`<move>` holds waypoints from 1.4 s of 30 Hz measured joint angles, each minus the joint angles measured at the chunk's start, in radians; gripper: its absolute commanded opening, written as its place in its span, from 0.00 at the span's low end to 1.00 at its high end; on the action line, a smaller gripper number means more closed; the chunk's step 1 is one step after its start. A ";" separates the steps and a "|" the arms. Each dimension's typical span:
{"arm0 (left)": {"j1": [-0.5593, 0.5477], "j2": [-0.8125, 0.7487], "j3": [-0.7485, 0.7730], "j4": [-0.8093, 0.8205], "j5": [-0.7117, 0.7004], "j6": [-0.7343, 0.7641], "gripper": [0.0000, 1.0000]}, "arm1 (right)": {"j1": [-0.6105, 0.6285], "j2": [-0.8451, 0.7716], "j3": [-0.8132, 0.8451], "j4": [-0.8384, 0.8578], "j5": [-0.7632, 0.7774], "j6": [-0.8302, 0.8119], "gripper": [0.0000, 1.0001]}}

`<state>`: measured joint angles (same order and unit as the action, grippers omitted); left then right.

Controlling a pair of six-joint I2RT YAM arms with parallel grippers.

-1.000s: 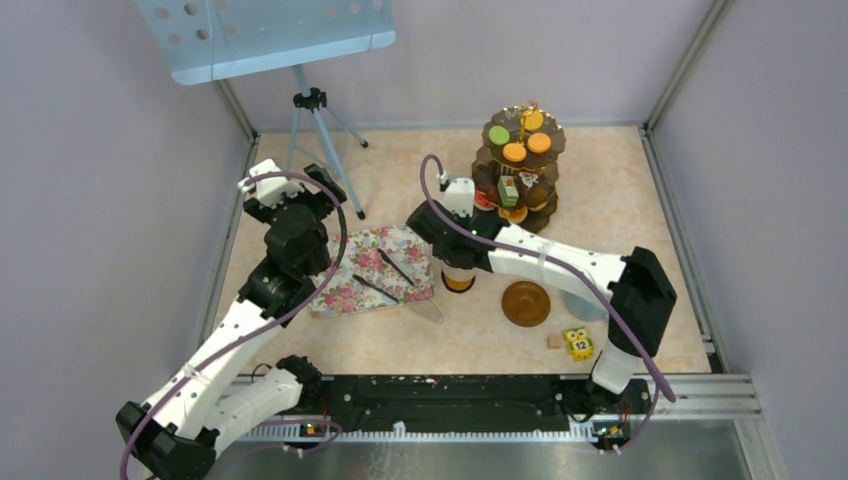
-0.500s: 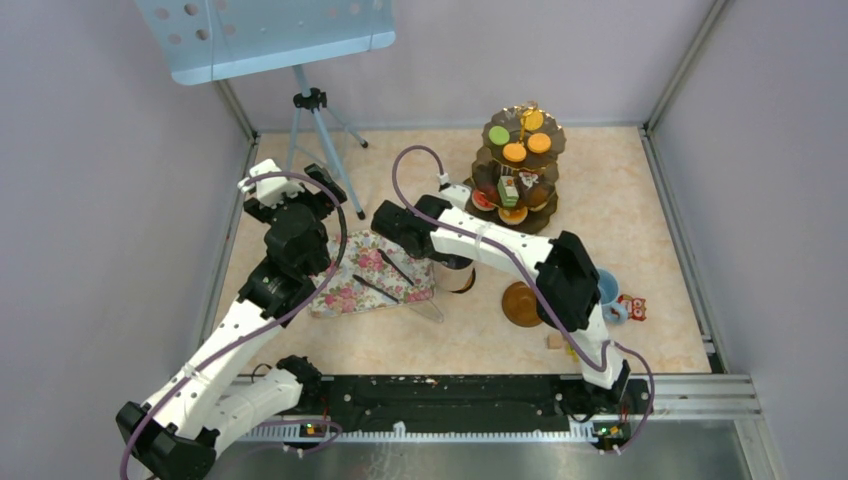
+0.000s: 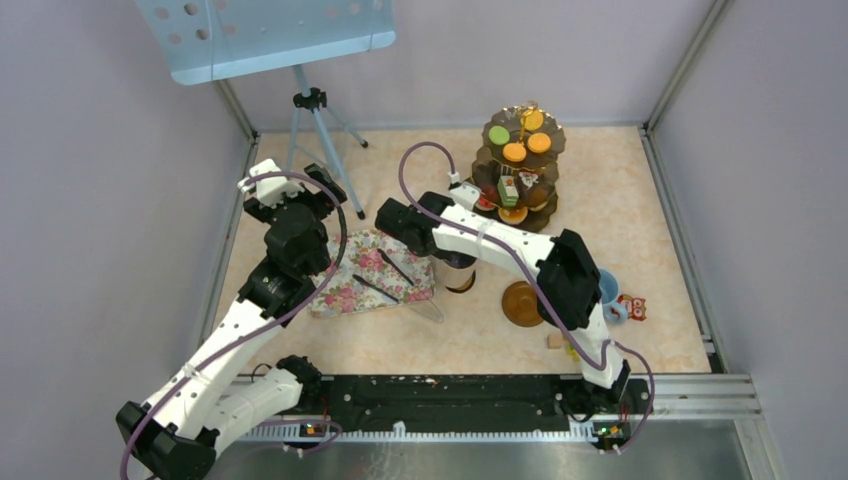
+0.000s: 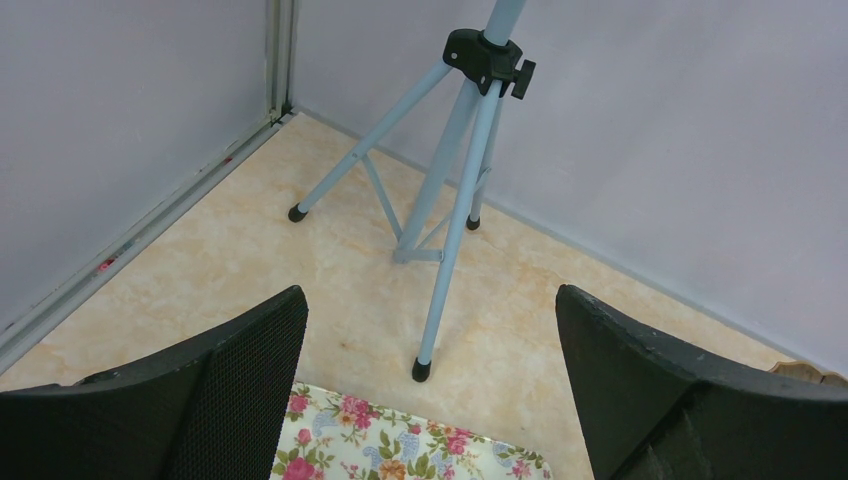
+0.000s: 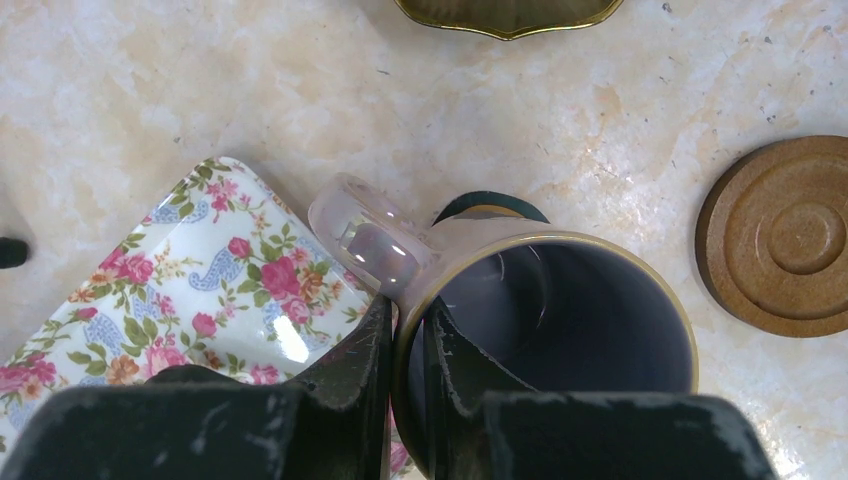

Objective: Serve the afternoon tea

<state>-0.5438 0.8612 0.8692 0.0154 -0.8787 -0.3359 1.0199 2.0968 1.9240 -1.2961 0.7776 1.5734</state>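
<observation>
The grey mug (image 5: pixel 560 330) is held just above the table by the right edge of the floral tray (image 5: pixel 200 280). My right gripper (image 5: pixel 408 315) is shut on its rim beside the handle, one finger inside and one outside. From above, the mug (image 3: pixel 460 272) sits under my right gripper (image 3: pixel 445 255). The dark three-tier stand (image 3: pixel 520 165) at the back holds green (image 3: pixel 498 135) and orange (image 3: pixel 514 152) pastries. The brown saucer (image 3: pixel 522 303) lies right of the mug, and the light blue cup (image 3: pixel 607 290) further right. My left gripper (image 4: pixel 430 300) is open and empty above the tray's far edge.
A music stand's tripod (image 3: pixel 318 130) stands at the back left, its legs (image 4: pixel 440 250) close before my left gripper. Two dark utensils (image 3: pixel 395 265) lie on the tray. The red-and-white owl figure (image 3: pixel 632 305) sits beside the blue cup, a small wooden cube (image 3: pixel 553 341) near the front. Walls enclose the table.
My right arm has folded its elbow inward, uncovering the blue cup. The yellow owl block has stayed by the wooden cube. The mug has come down a little, and my left arm has stayed in place.
</observation>
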 measured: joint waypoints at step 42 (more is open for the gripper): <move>0.000 -0.002 0.000 0.000 0.003 0.001 0.99 | -0.018 -0.302 -0.236 0.237 -0.013 -0.380 0.60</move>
<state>-0.5438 0.8597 0.8692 0.0154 -0.8757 -0.3351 1.0016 1.7950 1.6882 -1.0588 0.7647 1.1938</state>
